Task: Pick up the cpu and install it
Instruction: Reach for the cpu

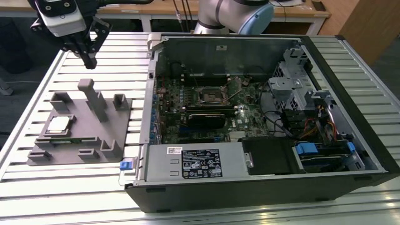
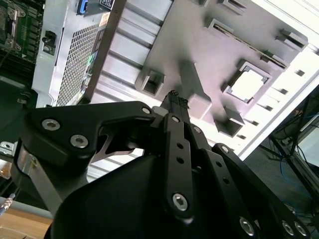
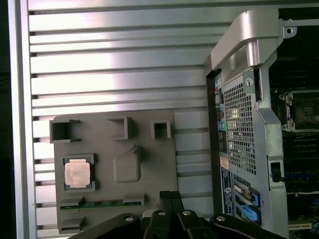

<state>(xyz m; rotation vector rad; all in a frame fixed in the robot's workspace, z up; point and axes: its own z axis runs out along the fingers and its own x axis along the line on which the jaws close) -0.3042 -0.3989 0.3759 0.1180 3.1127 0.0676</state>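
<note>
One gripper [image 1: 89, 61] hangs in the air above the slatted table [image 1: 62, 197], touching nothing. Its jaws are clenched together and grasp nothing; the fingertips [image 2: 174, 98] meet, as seen in both wrist views. The cpu [image 1: 58, 124] lies flat, pale top upward, in a square recess of the grey fixture plate [image 1: 78, 136], well apart from the gripper and to the exterior view's left of the open computer case [image 1: 262, 192]. Inside the case, the dark socket frame [image 1: 211, 96] shows a hollow centre.

Bright overhead light glares off the desk [image 3: 124, 59] slats and bleaches the cpu [image 2: 247, 84]; the computer case [image 1: 218, 58] interior lies shadowed.
</note>
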